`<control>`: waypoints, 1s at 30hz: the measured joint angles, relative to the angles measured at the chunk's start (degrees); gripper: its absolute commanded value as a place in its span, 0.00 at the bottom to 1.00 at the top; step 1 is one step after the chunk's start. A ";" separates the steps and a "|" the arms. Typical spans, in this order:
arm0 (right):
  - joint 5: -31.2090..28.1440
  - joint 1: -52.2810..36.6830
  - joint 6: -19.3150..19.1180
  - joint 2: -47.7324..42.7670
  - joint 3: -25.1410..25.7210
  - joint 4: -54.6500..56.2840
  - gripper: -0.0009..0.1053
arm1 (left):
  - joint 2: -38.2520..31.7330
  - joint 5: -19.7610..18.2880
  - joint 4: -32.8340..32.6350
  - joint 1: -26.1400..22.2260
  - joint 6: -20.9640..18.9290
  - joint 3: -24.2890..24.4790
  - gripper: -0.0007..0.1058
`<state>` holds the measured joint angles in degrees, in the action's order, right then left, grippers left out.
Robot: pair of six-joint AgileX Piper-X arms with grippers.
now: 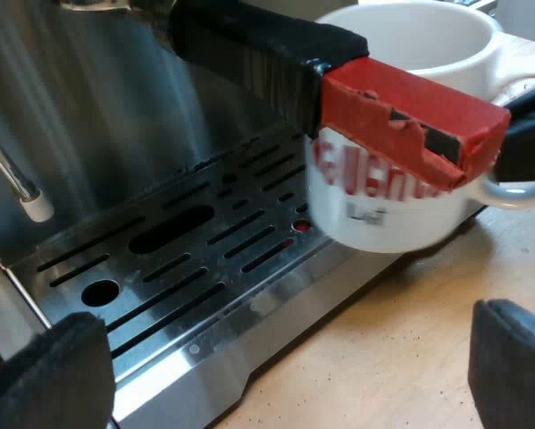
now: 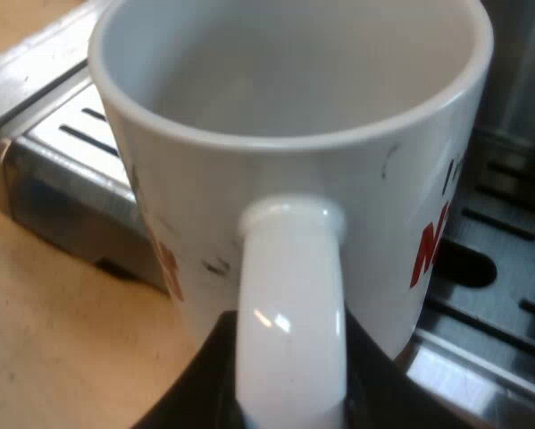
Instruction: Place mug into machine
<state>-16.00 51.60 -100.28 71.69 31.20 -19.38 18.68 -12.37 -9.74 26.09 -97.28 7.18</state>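
My right pincer (image 2: pixel 289 402) is clenched on the handle of the white mug (image 2: pixel 196 188), which hangs in the air over the edge of the drip tray (image 1: pixel 160 268), near the holder's red-ended handle (image 1: pixel 410 116). My left pincer (image 1: pixel 280 371) is released. The mug looks like glazed ceramic, so I judge it stiff, slick and breakable; the handle is the surest hold. Its red lettering is unreadable beyond an N.

You see red block lettering on the white mug (image 1: pixel 383 214), its letters smeared and their tops hidden behind the holder's red end (image 1: pixel 410 112); no word reads whole. From the right wrist, a red "N" curves off the mug's side beneath a small dark mark, perhaps "I'"
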 measured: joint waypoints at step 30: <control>-5.67 0.00 3.42 18.24 14.21 -5.04 0.48 | 0.00 -0.34 0.00 0.00 0.00 0.00 0.77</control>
<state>-21.67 51.60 -96.85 89.93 45.41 -24.42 18.68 -12.70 -9.74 26.09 -97.28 7.18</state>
